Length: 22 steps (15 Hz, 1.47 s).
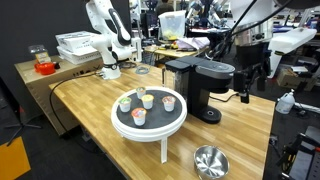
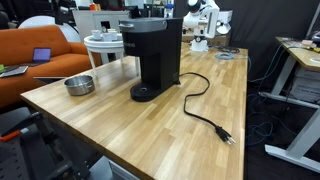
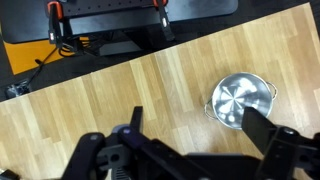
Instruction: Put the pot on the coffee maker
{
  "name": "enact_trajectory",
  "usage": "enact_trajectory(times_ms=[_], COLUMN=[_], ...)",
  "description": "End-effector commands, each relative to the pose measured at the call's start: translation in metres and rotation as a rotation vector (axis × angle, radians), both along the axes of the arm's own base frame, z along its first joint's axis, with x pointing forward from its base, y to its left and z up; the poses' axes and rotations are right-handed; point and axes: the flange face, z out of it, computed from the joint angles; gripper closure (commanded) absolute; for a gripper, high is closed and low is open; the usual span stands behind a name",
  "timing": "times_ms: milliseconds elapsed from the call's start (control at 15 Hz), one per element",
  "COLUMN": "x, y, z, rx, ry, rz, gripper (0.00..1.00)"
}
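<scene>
The shiny silver pot (image 1: 210, 161) sits on the wooden table near its front edge; it also shows in an exterior view (image 2: 79, 85) and in the wrist view (image 3: 240, 100). The black coffee maker (image 1: 200, 86) stands mid-table with its round base plate bare, as an exterior view (image 2: 155, 55) also shows. My gripper (image 1: 246, 94) hangs open and empty high over the table, beside the coffee maker and well above the pot. In the wrist view my gripper (image 3: 200, 135) shows two spread black fingers, with the pot below, close to one finger.
A white round tray table (image 1: 165, 128) with several small coloured cups stands next to the coffee maker, also seen in an exterior view (image 2: 105, 42). The machine's black power cord (image 2: 205, 110) trails across the table. Another white arm (image 1: 110, 40) stands at the far end.
</scene>
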Motion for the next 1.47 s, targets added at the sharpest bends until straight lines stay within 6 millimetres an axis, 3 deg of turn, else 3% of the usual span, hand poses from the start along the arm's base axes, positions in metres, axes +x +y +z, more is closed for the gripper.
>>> enact_trajectory(times_ms=[0,267,600,1000,1067,1200,1400], x=[0.0,0.003,0.017,0.017,0.012,0.011,0.015], y=[0.0,-0.002,0.01,0.062,0.052,0.063,0.061], z=[0.001,0.002,0.0,-0.031,-0.026,-0.035,-0.033], rx=[0.005,0.031,0.083,0.138,0.106,0.114,0.118], ry=[0.002,-0.005,-0.051,-0.088,-0.083,-0.084,-0.089], rz=[0.003,0.004,0.116,0.238,0.206,0.225,0.227], gripper=[0.0,0.0,0.0,0.0,0.0,0.0,0.0])
